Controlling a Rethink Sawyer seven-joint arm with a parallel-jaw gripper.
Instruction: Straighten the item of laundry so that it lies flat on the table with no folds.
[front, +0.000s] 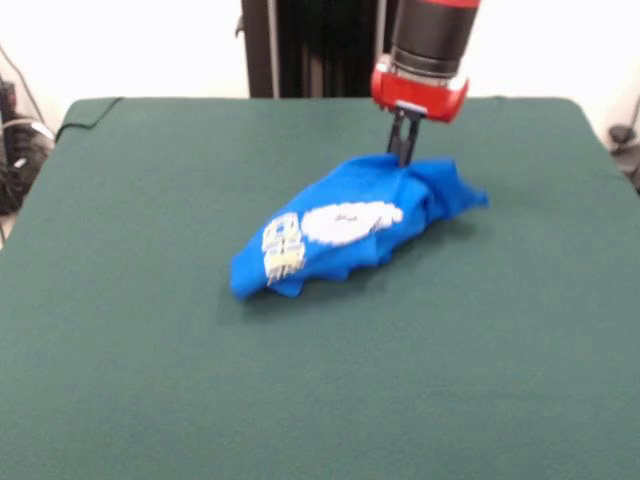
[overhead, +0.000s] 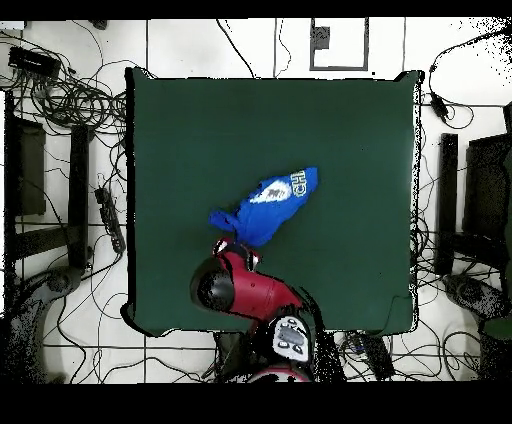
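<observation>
The crumpled bright blue cotton T-shirt (front: 360, 232) lay mid-bench, green felt bench (front: 150, 380) bare on all sides; the black end effector (front: 403, 152) pinched its far edge.

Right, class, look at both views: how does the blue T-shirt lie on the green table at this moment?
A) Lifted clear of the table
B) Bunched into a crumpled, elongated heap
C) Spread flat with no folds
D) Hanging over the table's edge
B: the T-shirt is a crumpled elongated heap resting on the table, with the end effector at one end.
</observation>
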